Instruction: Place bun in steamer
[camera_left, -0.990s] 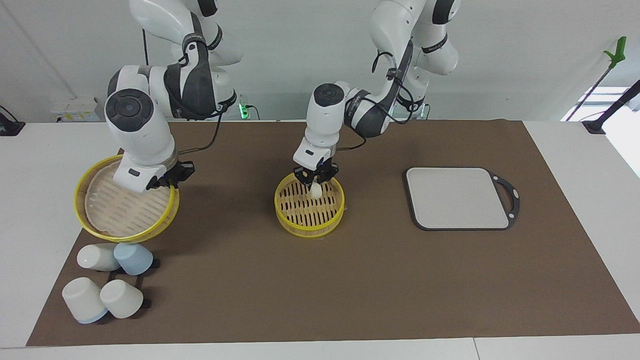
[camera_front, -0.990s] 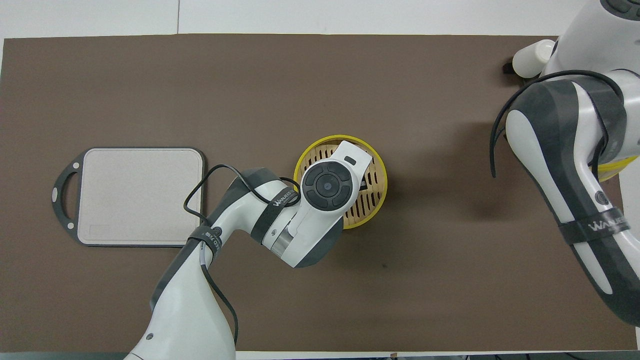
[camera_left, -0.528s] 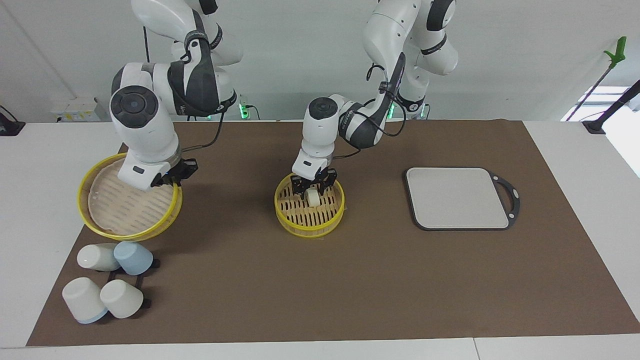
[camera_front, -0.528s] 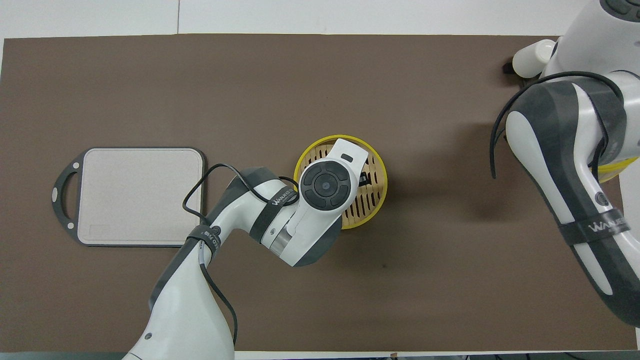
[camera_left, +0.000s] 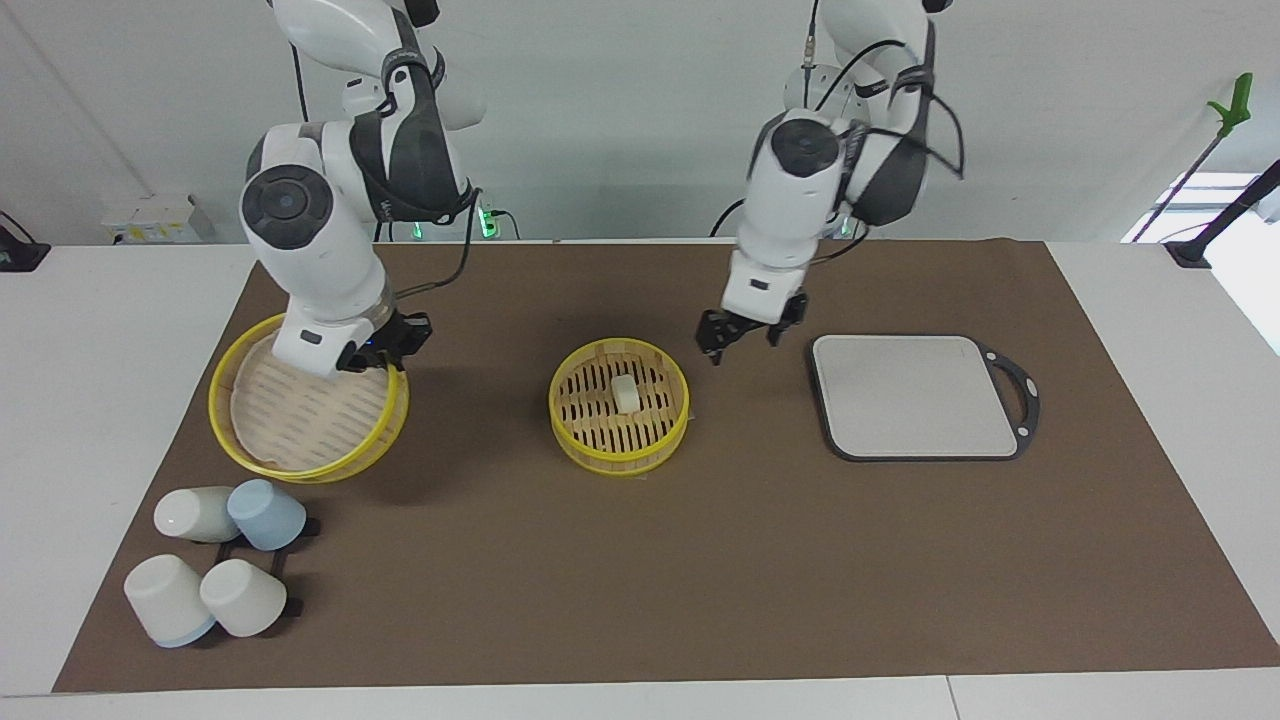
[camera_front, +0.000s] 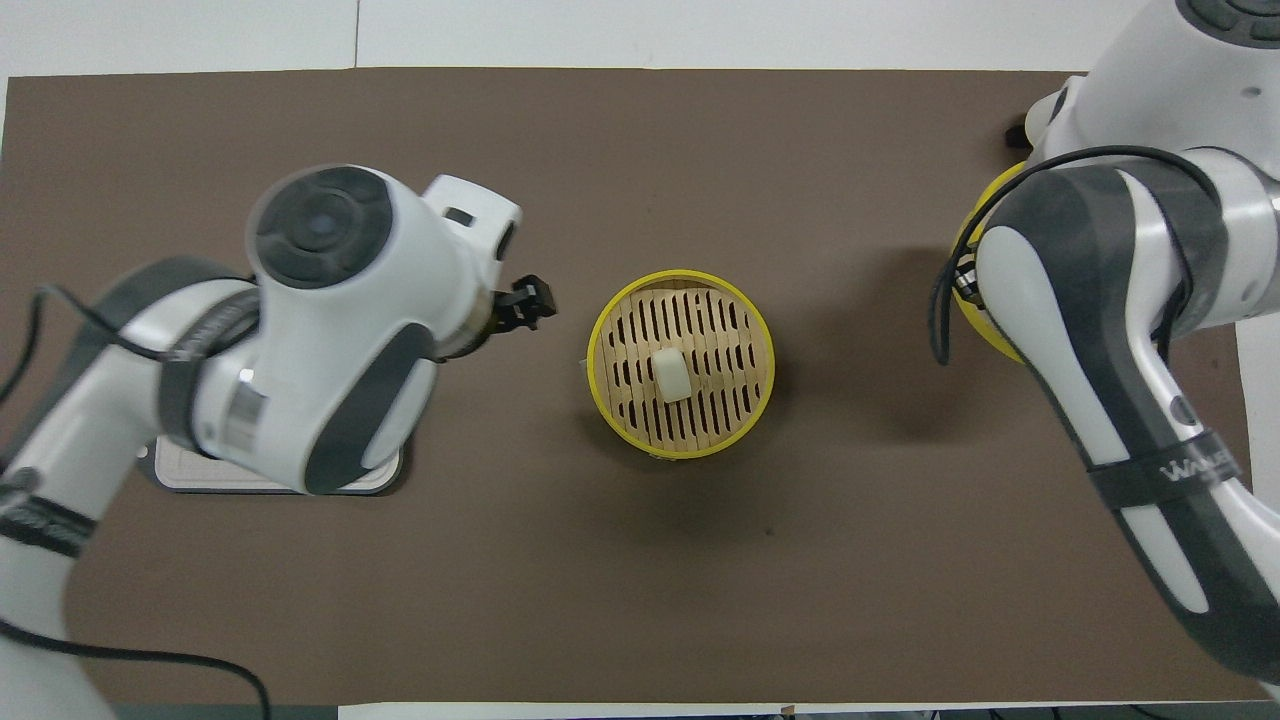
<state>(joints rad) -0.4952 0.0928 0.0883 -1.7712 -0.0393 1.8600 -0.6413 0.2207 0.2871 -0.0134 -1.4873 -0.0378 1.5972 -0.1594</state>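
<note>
Left gripper (camera_left: 742, 340): up in the air over the bare mat (camera_left: 700, 560), between the steamer (camera_left: 620, 445) and the grey board (camera_left: 915, 395). Fingers spread apart, nothing between them. In the overhead view the same gripper (camera_front: 528, 302) pokes out from under the arm's wrist, beside the steamer (camera_front: 600, 385) and not touching it.

Bun (camera_left: 626, 393): lies on the slatted floor of the steamer, about at its middle, clear of the yellow rim. The overhead view gives the same reading, with the bun (camera_front: 671, 375) alone on the slats.

Right gripper (camera_left: 385, 350): pinching the rim of the lid (camera_left: 300, 425) at the edge toward the steamer. The lid hangs tilted over the right arm's end of the mat. Only a sliver of its yellow rim (camera_front: 975, 300) shows past the right arm in the overhead view.

Board: flat on the mat toward the left arm's end, black handle pointing away from the steamer.

Cups (camera_left: 215, 565): four of them, white and pale blue, tipped together on a black rack at the mat's corner, farther from the robots than the lid.
</note>
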